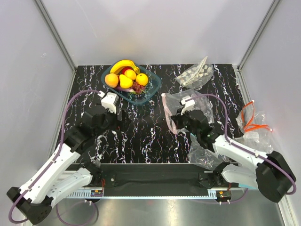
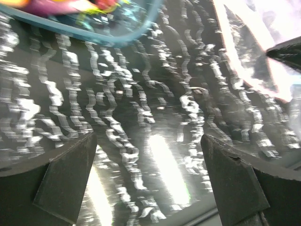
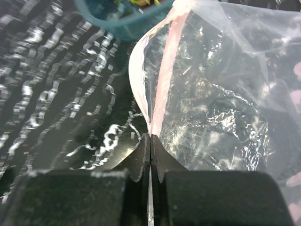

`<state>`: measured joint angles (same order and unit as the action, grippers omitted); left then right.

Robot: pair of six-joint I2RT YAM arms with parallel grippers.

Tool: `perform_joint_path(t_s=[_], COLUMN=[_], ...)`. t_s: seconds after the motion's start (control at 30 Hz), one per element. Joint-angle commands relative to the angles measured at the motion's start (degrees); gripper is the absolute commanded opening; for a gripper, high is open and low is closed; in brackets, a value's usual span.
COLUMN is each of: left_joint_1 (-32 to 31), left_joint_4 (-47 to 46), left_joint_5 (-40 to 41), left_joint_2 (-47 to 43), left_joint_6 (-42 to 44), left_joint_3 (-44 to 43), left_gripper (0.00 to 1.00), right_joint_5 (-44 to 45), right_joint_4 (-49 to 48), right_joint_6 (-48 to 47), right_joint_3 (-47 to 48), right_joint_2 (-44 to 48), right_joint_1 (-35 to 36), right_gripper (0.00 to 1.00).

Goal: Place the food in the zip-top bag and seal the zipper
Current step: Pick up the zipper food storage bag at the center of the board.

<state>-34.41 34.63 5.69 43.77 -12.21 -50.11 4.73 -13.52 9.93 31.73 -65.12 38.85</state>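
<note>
Far left: left gripper released, fingers wide apart, above black white-veined table.
Table's 11 o'clock: teal-blue shallow plastic dish holding glossy toy food: 1 yellow banana, 2 orange rounds, 2 yellow lemons, 1 dark red grape cluster.
Dish's 4 o'clock: clear crinkly dotted zip-top bag held up over table.
right gripper clenched on bag's thin pink-red zipper strip.
Table's 1 o'clock: small clear bag of pale rounds.

- You get a bright, evenly lit, sharp overhead view with soft shadows.
- Your left wrist view is motion-blurred; white glare streaks the table.
- Your right wrist view shows glints on the zip-top bag; its top edge is blurred.
</note>
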Motion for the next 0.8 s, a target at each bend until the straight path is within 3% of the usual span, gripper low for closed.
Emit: perform_joint_path(t_s=[0.0,0.07,0.2,0.47,0.77], left_joint_1=[0.0,-0.2,-4.7,-10.1,-10.2], left_joint_4=[-6.9,-13.7,-24.8,-45.2,-53.7], left_joint_5=[-7.7,-11.3,-10.5,-11.0,-12.9], left_joint_2=[2.0,2.9,7.8,23.0,36.3], left_joint_6=[-11.9,-16.1,-23.5,-26.0,-24.5], left_joint_3=[-0.3,2.5,7.1,7.6,0.7], left_gripper=[0.99,0.99,0.99,0.99,0.90], right_joint_5=[-3.9,-4.0,-4.2,-3.9,-4.6], right_joint_4=[-10.8,-11.9,-14.0,-13.3,-13.5], right_joint_6=[1.2,1.4,2.5,2.2,2.2], right_joint_3=[-2.7,-3.7,-5.7,-6.9,-7.7], right_joint_2=[5.3,7.0,10.1,13.5,15.8], right_joint_1=[-0.1,-0.1,-0.1,-0.2,-0.1], right_gripper=[0.00,0.00,0.00,0.00,0.00])
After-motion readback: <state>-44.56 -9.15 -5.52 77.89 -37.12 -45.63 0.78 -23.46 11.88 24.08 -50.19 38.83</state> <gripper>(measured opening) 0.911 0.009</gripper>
